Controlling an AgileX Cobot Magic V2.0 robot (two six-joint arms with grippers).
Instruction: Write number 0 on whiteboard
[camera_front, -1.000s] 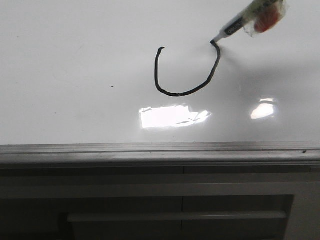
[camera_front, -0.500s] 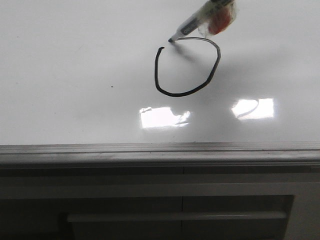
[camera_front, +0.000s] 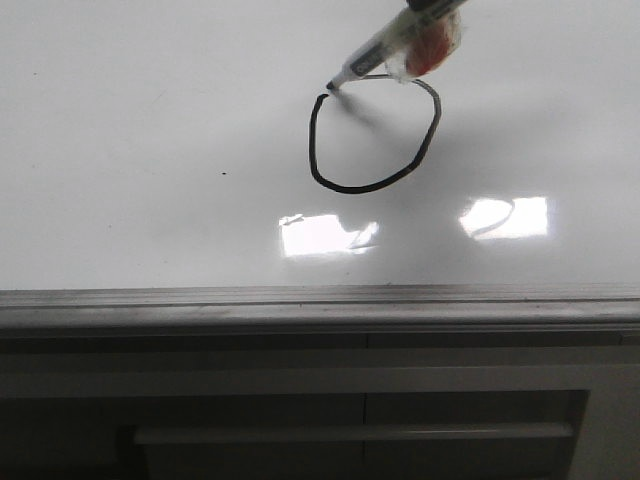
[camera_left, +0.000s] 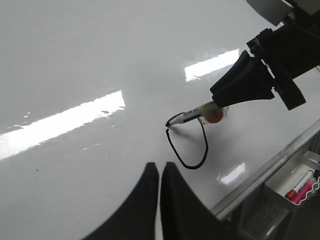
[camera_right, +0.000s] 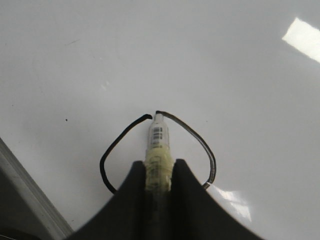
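- Since half a second ago the marker tip has slid from right of the loop's kink to just beside it, the top stroke now nearly meeting the start
- Front view: the number 0 sits on the whiteboard, directly beneath the marker; glare patches and a black speck lie nearer the grey edge strip
- Left wrist view: left gripper pressed together, empty, the loop just beyond its tips; right gripper clamps the marker; a tray holds red pens
- Right wrist view: the fingers grip the taped marker barrel, covering the loop's near side; a small gap remains at the tip
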